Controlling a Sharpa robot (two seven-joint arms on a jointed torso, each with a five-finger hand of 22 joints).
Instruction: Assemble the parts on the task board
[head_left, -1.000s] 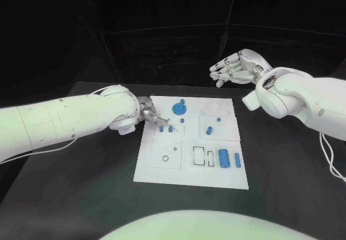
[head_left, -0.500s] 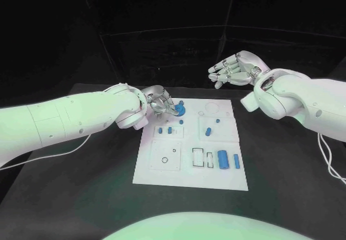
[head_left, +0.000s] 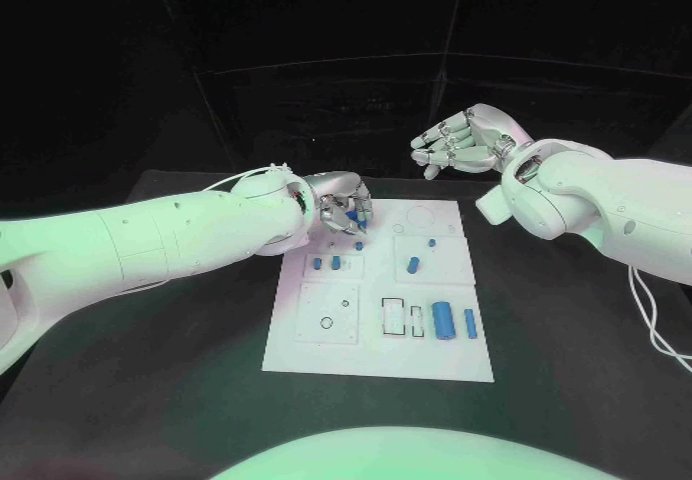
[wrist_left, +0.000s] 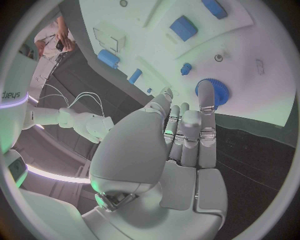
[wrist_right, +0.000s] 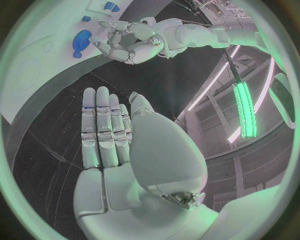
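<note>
The white task board lies in the middle of the black table. A blue gear sits near its far left corner. My left hand hovers over that gear, fingers apart and holding nothing. In the left wrist view its fingertips reach the rim of the gear. Two small blue pegs stand below the gear, an oblong blue part lies mid-board, and a blue cylinder lies to the right. My right hand is raised beyond the board's far edge, open and empty.
A thin blue bar lies beside the cylinder, next to two empty rectangular slots. A round outline marks the far right of the board. Black table surrounds the board on all sides.
My left hand has moved from the board's left edge by the pegs up and over the blue gear. The right hand has stayed almost still.
</note>
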